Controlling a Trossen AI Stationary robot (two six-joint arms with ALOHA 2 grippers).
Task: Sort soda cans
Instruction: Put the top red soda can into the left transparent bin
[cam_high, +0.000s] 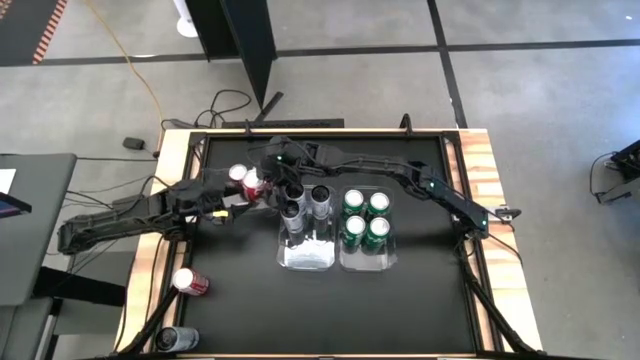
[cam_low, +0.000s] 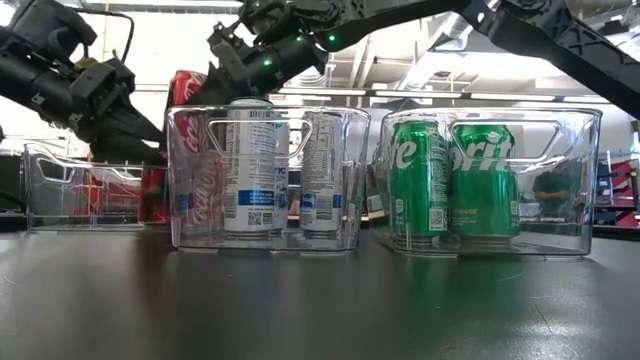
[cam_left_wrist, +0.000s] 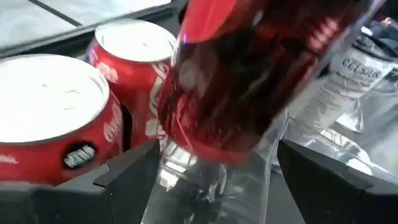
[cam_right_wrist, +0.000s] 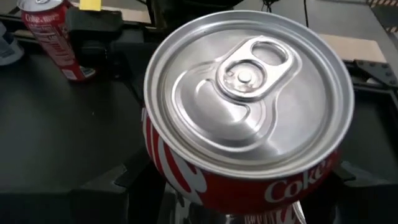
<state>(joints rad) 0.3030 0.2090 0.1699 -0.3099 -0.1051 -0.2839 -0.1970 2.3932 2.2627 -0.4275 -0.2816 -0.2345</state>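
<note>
Left gripper (cam_high: 244, 198), left of frame centre in the high view: recorded as open near a red can (cam_left_wrist: 249, 81), which was held tilted above the wall of the leftmost clear bin (cam_low: 45, 200). Two further red cans (cam_left_wrist: 43, 112) were noted upright inside that bin. Right gripper (cam_high: 272, 179), reached across from the right side to the upper centre of the high view: the same red can (cam_right_wrist: 249, 118) was seen close before it, top upward, in its grasp. Middle bin (cam_low: 190, 232): silver cans (cam_low: 248, 165) were listed standing inside. Right bin (cam_low: 588, 180): four green cans (cam_high: 366, 216) were entered, set two by two. One red can (cam_high: 190, 283) was found on the table (cam_high: 400, 310) at lower left, and one dark can (cam_high: 176, 340) nearer the lower-left corner.
</note>
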